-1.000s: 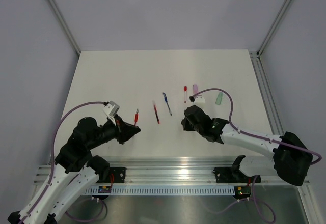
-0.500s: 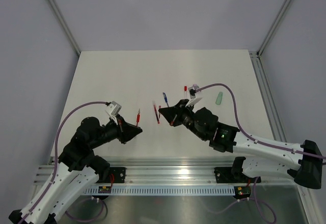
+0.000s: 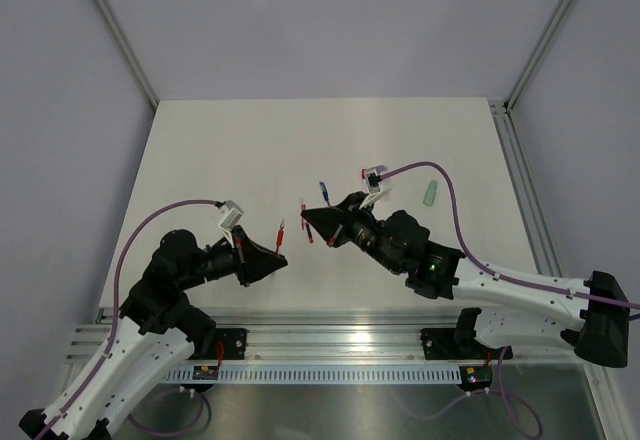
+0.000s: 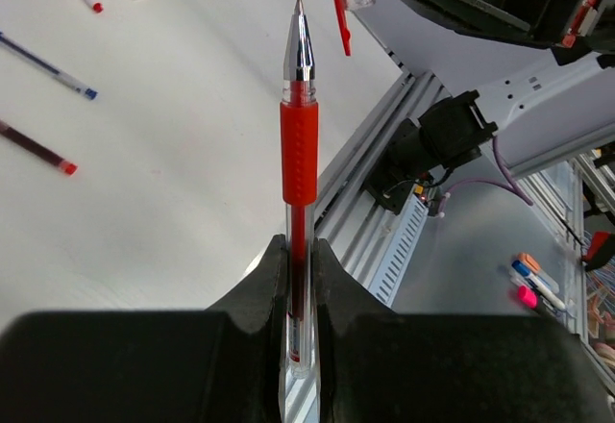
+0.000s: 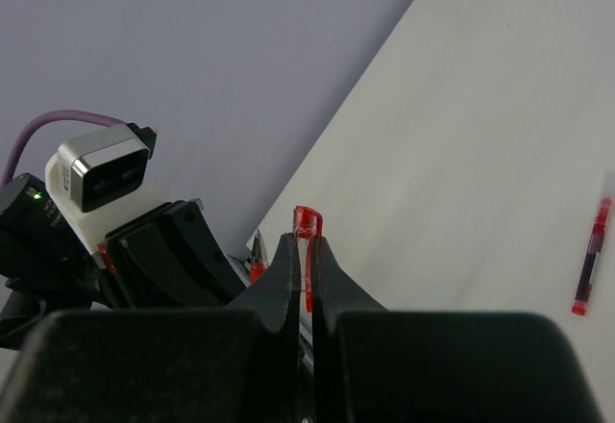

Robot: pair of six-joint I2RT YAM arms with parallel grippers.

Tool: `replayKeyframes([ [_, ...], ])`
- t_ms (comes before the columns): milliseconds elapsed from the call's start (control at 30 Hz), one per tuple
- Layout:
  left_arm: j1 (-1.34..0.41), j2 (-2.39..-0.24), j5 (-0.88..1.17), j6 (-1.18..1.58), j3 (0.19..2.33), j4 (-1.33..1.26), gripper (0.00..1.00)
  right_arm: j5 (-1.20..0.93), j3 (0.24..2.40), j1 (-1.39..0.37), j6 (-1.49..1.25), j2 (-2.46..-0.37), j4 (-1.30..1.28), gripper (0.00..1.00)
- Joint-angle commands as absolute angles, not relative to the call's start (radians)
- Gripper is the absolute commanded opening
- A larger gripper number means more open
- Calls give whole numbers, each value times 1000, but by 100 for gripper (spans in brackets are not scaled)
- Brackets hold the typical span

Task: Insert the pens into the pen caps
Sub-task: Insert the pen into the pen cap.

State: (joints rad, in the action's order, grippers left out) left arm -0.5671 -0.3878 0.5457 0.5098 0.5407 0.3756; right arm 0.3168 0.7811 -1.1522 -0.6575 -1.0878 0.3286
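Now | left fingers clamp red pen | right fingers clamp red cap, clear only from wrist view

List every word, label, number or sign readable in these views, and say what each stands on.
No text can be read in any view.
On the red pen: no legible print on its barrel.
On the red pen cap: no marking shows.
On the small coloured plate on the base rail: too small to read.

Red pen (silver tip), red cap
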Motion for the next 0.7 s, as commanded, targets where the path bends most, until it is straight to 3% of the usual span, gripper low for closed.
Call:
replayKeyframes([
  [0, -564, -380, 656, 543, 519, 266, 0, 288, 801, -1163, -623, -1075, 431, 0],
  [333, -563, -367, 689, 548, 511, 244, 0, 321, 876, -1186, -595, -1207, 528, 0],
  [667, -563, -359, 670, 548, 509, 253, 0, 373, 865, -1223, -574, -1210, 569, 0],
])
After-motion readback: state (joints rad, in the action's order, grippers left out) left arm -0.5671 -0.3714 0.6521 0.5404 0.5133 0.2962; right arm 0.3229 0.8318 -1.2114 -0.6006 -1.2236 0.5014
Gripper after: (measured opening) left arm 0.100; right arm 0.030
